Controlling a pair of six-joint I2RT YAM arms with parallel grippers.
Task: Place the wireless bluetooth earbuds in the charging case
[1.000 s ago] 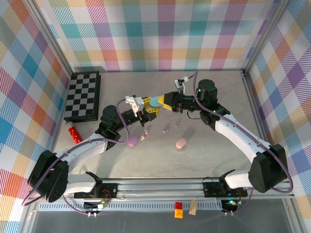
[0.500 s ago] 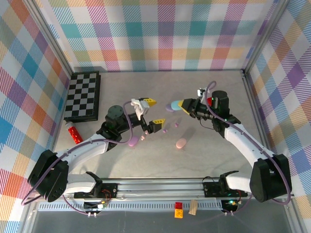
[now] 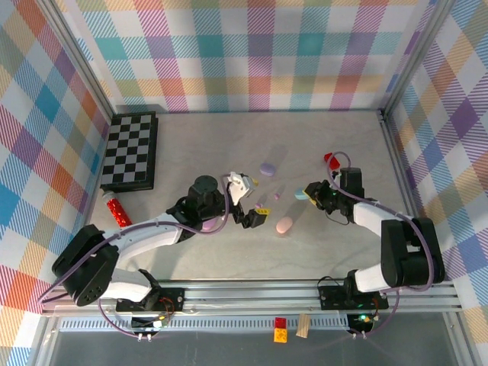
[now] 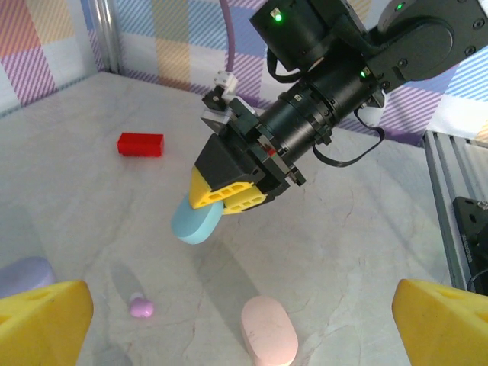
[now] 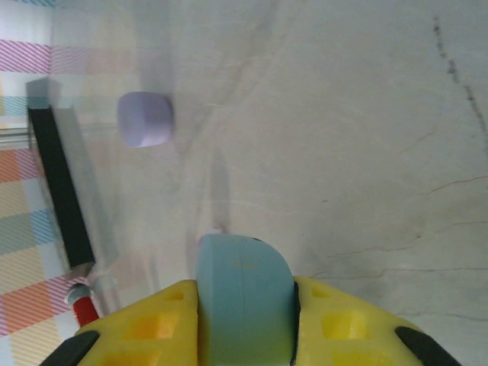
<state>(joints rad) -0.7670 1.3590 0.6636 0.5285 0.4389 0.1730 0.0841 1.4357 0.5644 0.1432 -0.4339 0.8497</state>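
At left, the left gripper [image 3: 252, 202] hovered well above the worktop [image 3: 343, 252], fingers apart and empty, apparently waiting to pick up or to help with a case. Two small pink earbuds [image 4: 141, 307] lay loose on the worktop between the lilac case [image 4: 23, 271] and the pink case [image 4: 268, 332], in no case yet. The right gripper [image 4: 225, 200] had its fingers clamped on the pale blue case [image 4: 197, 221]. The case looked closed and seemed to be just off the surface, probably held out for loading.
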